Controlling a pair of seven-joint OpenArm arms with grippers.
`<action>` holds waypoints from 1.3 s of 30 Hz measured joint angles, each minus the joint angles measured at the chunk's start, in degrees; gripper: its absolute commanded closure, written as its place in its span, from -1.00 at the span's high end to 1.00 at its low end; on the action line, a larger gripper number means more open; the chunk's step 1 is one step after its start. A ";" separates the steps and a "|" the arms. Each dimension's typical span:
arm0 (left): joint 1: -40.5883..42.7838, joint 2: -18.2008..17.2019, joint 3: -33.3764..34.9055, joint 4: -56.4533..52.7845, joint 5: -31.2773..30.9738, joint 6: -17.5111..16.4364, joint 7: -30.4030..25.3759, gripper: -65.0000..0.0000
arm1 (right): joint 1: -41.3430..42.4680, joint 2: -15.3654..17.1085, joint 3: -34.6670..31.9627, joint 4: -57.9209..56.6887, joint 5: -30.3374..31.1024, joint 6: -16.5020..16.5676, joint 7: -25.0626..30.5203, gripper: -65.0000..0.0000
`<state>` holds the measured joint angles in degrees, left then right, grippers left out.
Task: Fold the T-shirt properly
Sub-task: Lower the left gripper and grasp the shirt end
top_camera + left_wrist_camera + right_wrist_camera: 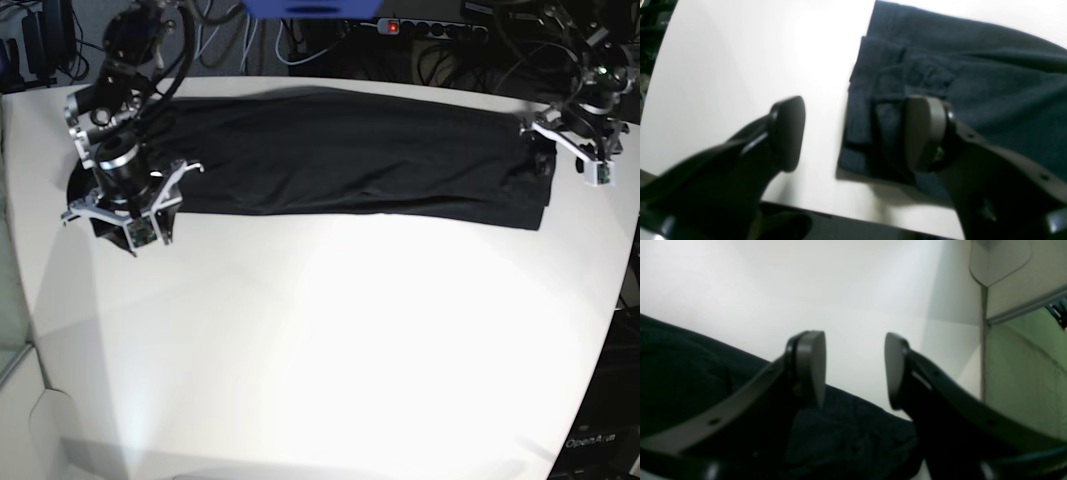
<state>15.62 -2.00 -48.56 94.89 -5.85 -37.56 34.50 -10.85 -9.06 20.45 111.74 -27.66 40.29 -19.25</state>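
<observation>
Two grippers stand with fingers spread and empty at the ends of the T-shirt (340, 155), a long band along the far side of the table (320, 340): left gripper (853, 133), right gripper (855, 368); pinch all layers squarely before lifting.

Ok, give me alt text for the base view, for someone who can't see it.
A long, dark charcoal soft knit T-shirt, folded into a long band, lies across the far side of a white table. A robot arm stands at each end of it, the left gripper and right gripper both open, holding nothing.
</observation>
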 measured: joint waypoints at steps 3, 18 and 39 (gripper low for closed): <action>-0.68 -0.11 0.39 -1.84 -0.35 0.00 -0.31 0.36 | 0.00 0.00 0.00 0.02 -0.02 -0.02 0.00 -0.10; -4.28 -2.01 1.81 -10.88 -0.20 0.02 -0.09 0.36 | -0.11 0.00 0.00 0.00 0.00 -0.02 0.02 -0.10; -4.83 -2.95 3.67 -14.03 -1.90 -0.68 -2.38 -0.70 | 0.00 -0.02 0.00 0.00 0.00 -0.02 0.02 -0.10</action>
<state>10.79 -4.95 -44.88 80.86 -7.75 -38.24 32.12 -10.85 -9.08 20.45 111.74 -27.66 40.27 -19.22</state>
